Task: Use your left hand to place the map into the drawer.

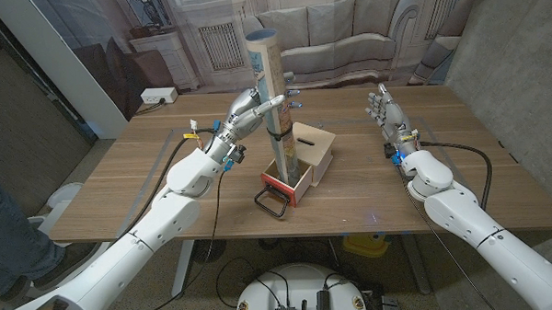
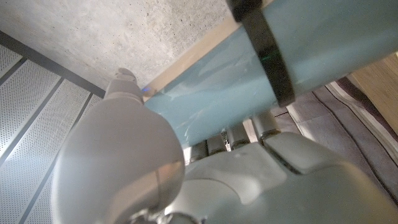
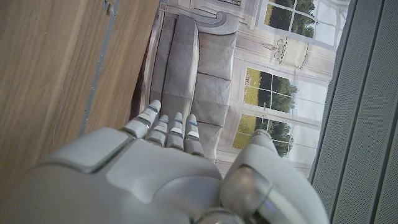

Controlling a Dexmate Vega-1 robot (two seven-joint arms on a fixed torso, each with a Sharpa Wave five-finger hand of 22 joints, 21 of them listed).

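The right hand (image 3: pixel 168 177) showed from behind, a smooth grey-white shell with its fingers (image 3: pixel 166 132) reaching out side by side and nearly straight, holding nothing. The thumb (image 3: pixel 261 165) stood off to one side of them. Next to the hand ran the wooden table (image 3: pixel 56 81), its grain plain and a grey strip (image 3: pixel 101 59) lying along it. Beyond the fingertips hung a printed backdrop (image 3: pixel 280 68) with a grey sofa (image 3: pixel 196 68) and tall windows (image 3: pixel 261 106) looking onto trees.

Table (image 1: pixel 148 192): matt wood-grain top. Map (image 1: pixel 271 81): rolled paper, slight sheen, black band around it. Drawer (image 1: pixel 299 168): pale bare wood; left robot hand (image 1: pixel 247 113): smooth glossy plastic.
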